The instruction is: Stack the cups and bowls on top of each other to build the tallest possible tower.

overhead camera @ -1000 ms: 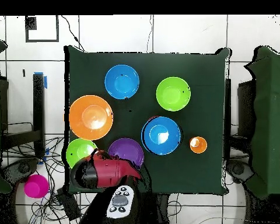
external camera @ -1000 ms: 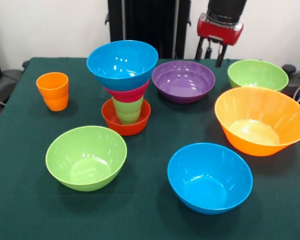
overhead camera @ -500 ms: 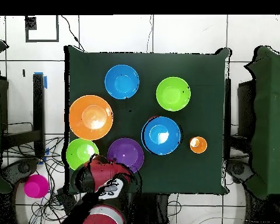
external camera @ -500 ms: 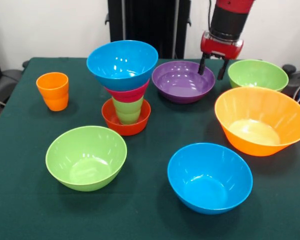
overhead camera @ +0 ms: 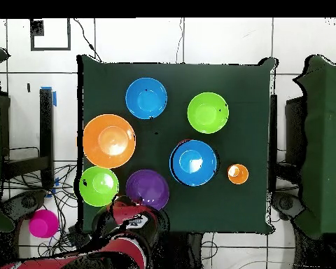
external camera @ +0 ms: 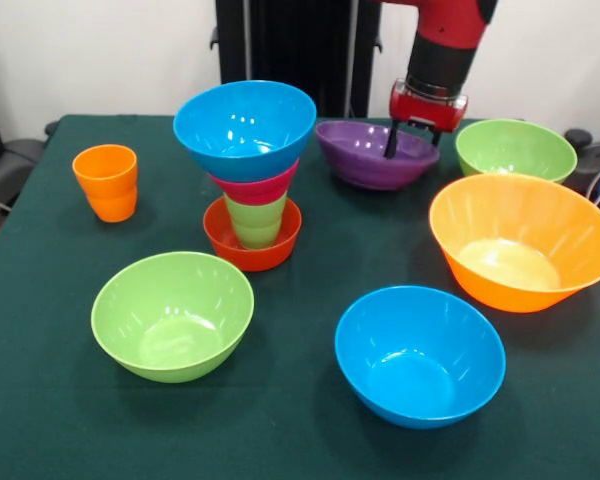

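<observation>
1. Tower [external camera: 248, 165]: red-orange bowl [external camera: 252, 237], light green cup [external camera: 255, 218], pink bowl [external camera: 257, 186], blue bowl [external camera: 244, 127] on top; stands left of centre, toward the table's far edge.
2. Purple bowl [external camera: 372, 154], far edge, tilted, its left rim lifted.
3. Gripper [external camera: 412, 128] at the lowered rim, one finger inside the bowl, one outside; fully open.
4. Orange cup [external camera: 106, 181] alone near the left edge.

tower [external camera: 248, 170] left of tilted bowl [external camera: 373, 153], tool [external camera: 412, 133] at its rim
</observation>
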Motion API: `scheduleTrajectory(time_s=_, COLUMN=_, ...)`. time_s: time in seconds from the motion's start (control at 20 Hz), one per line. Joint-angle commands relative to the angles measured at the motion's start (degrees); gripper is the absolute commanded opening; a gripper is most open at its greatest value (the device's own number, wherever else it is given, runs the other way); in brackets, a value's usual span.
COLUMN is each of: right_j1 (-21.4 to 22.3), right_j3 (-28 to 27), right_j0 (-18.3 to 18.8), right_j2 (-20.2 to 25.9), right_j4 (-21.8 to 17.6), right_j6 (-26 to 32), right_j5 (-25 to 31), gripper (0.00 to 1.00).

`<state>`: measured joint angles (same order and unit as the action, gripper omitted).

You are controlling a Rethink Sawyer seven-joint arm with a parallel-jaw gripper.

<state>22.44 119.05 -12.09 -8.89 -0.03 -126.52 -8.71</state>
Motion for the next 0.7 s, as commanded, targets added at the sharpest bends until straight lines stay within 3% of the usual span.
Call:
scheduleTrajectory(time_s=0.05, right_j1=-5.5, right_j3=-0.2, right_j0=0.0, right_j2=5.1, right_j4=2.1, right_j6=-10.6, right_j5=-2.6, gripper=1.00)
scheduleTrajectory(time_s=0.4, right_j1=-7.1, right_j3=-3.3, right_j0=-1.6, right_j2=3.7, right_j4=3.4, right_j6=-9.6, right_j5=-2.9, gripper=1.00)
scheduleTrajectory(time_s=0.45, right_j1=-7.5, right_j3=-3.7, right_j0=-2.8, right_j2=2.6, right_j4=4.1, right_j6=-10.4, right_j5=-5.1, gripper=0.00)
scheduleTrajectory(time_s=0.6, right_j1=-7.0, right_j3=-4.1, right_j0=-3.7, right_j2=1.9, right_j4=4.5, right_j6=-10.0, right_j5=-4.4, gripper=0.00)
scheduleTrajectory(time_s=0.7, right_j1=-4.0, right_j3=-3.2, right_j0=-4.1, right_j2=1.7, right_j4=5.5, right_j6=-10.1, right_j5=-0.6, gripper=0.00)
